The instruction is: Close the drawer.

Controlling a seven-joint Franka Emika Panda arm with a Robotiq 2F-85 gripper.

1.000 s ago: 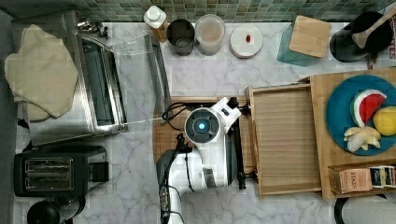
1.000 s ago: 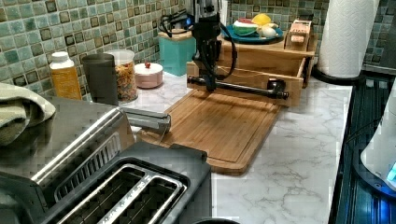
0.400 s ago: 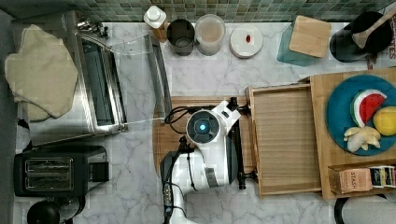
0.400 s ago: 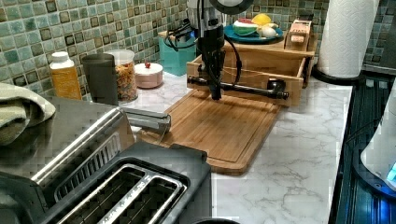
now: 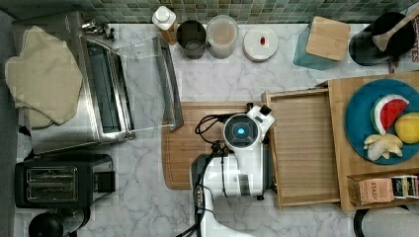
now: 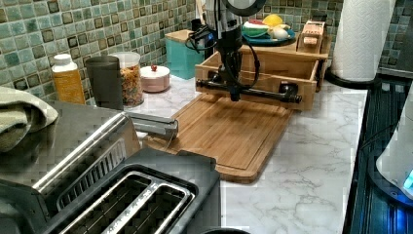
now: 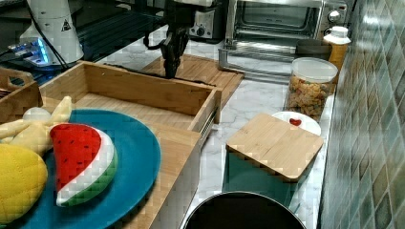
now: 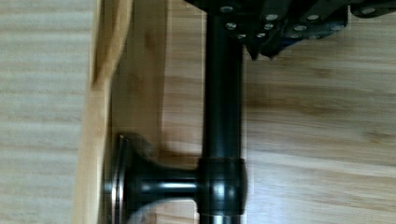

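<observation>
Drawer: the drawer (image 5: pixel 301 148) is seen pulled well out of its stand (image 5: pixel 341 163) toward the top view's left, its striped bottom bare; its front reaches over the right end of the cutting board in the top view.
Handle: a dark bar handle (image 6: pixel 251 90) is carried across the drawer front on two round posts; in the wrist view the bar (image 8: pixel 223 107) and one post are seen against the wood.
Tool: the tool (image 6: pixel 234 92) is held pointing down at the handle, near the middle of the bar in the left view; in the wrist view its dark tips (image 8: pixel 275 28) are seen at the bar. Whether the bar is gripped cannot be told; the tool is almost closed.
Arm: the white arm (image 5: pixel 237 173) is seen above the cutting board, just left of the drawer front in the top view.
Cutting board: a cutting board (image 6: pixel 229 136) is laid flat on the marble tabletop (image 6: pixel 311 165), between the drawer and the toaster oven.
Stand top: a blue plate (image 7: pixel 133 162) with a toy watermelon slice (image 7: pixel 79 162) and yellow toy fruit is set on the stand, above the drawer.
Elsewhere: a toaster oven (image 5: pixel 104 84) with its door down, and a black toaster (image 5: pixel 54 182), are placed at the top view's left; jars (image 5: pixel 222 34) are lined along the tiled wall.
</observation>
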